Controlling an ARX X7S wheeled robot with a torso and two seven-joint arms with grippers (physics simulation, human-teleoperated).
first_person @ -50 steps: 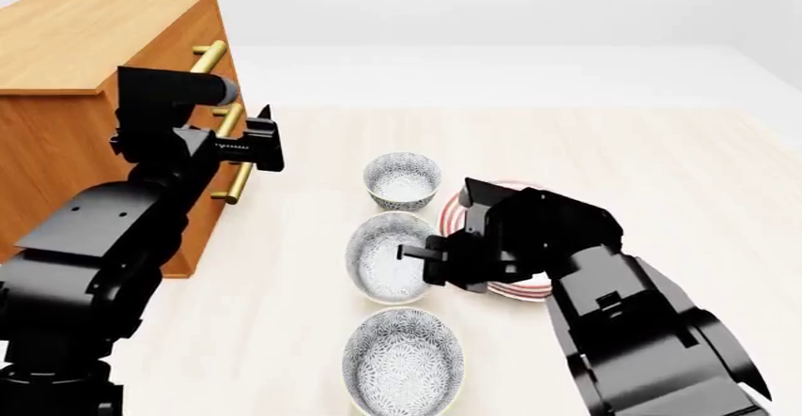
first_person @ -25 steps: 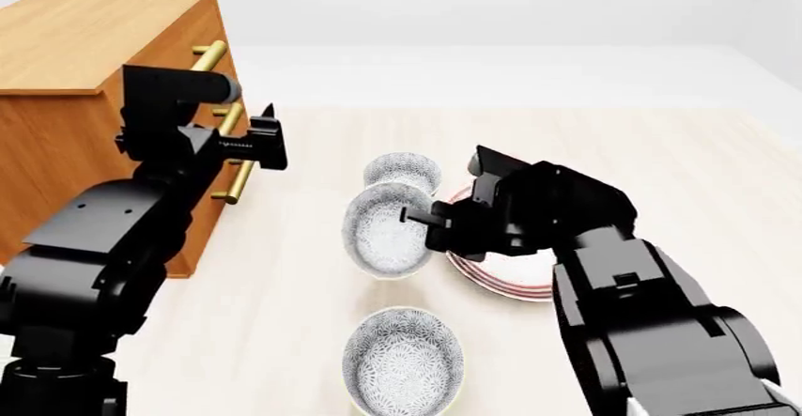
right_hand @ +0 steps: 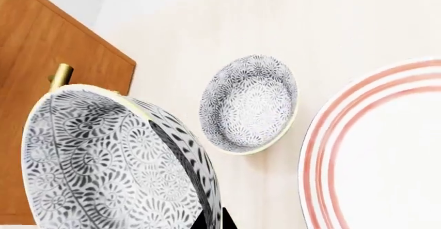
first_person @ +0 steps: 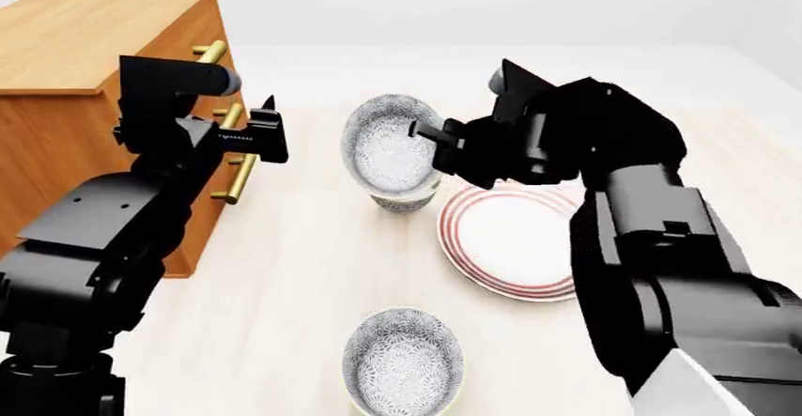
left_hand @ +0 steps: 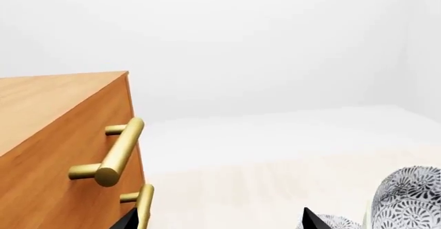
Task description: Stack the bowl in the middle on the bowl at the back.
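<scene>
My right gripper (first_person: 427,140) is shut on the rim of the bowl in the middle (first_person: 390,144). It holds this speckled bowl in the air, tipped on edge with its inside toward the head camera. The bowl at the back (first_person: 405,200) stands on the table right below it, mostly covered by the held bowl. In the right wrist view the jaws (right_hand: 210,221) pinch the held bowl's (right_hand: 117,156) wall, and the bowl at the back (right_hand: 249,102) lies beyond it, beside the plate. My left gripper (first_person: 259,134) hangs open near the cabinet handles, holding nothing.
A white plate with red rings (first_person: 514,238) lies right of the back bowl. A third speckled bowl (first_person: 404,360) sits at the front. A wooden cabinet (first_person: 75,69) with brass handles (left_hand: 117,154) stands at the left, close to my left arm.
My right gripper has lifted the middle bowl off the table and carried it up and backward, so it now hangs over the back bowl. The left arm has barely moved.
</scene>
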